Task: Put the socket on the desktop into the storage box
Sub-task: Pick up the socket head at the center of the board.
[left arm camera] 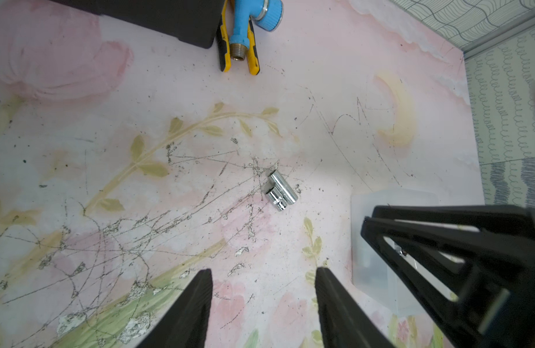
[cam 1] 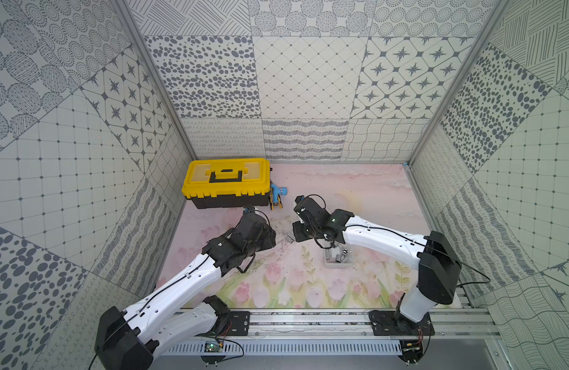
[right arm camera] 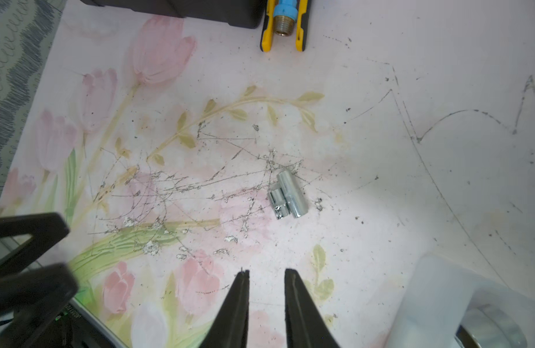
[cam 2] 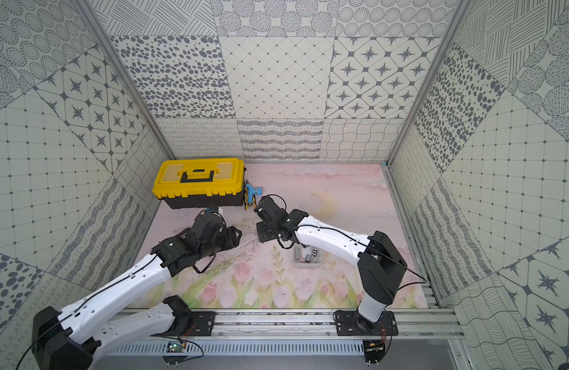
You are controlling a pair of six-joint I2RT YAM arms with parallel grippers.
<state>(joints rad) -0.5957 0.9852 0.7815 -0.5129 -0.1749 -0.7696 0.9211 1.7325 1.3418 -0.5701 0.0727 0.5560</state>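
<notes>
Two chrome sockets [left arm camera: 282, 190] lie touching, side by side, on the scratched floral mat [left arm camera: 139, 211], between the two arms and apart from the clear box [cam 1: 337, 264], which already holds several more. The left gripper [left arm camera: 263, 274] hangs over the mat with jaws well apart and empty; the right gripper [right arm camera: 266, 272] shows only a narrow gap, gripping nothing. A yellow toolbox [cam 1: 227, 179] stands at the back

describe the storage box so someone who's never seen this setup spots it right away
Start at the big yellow toolbox in the back corner of the mat and come forward to the right arm. Under its forearm sits the storage box: a small shallow clear tray with sockets in it, unlike the bigger opaque toolbox.
</notes>
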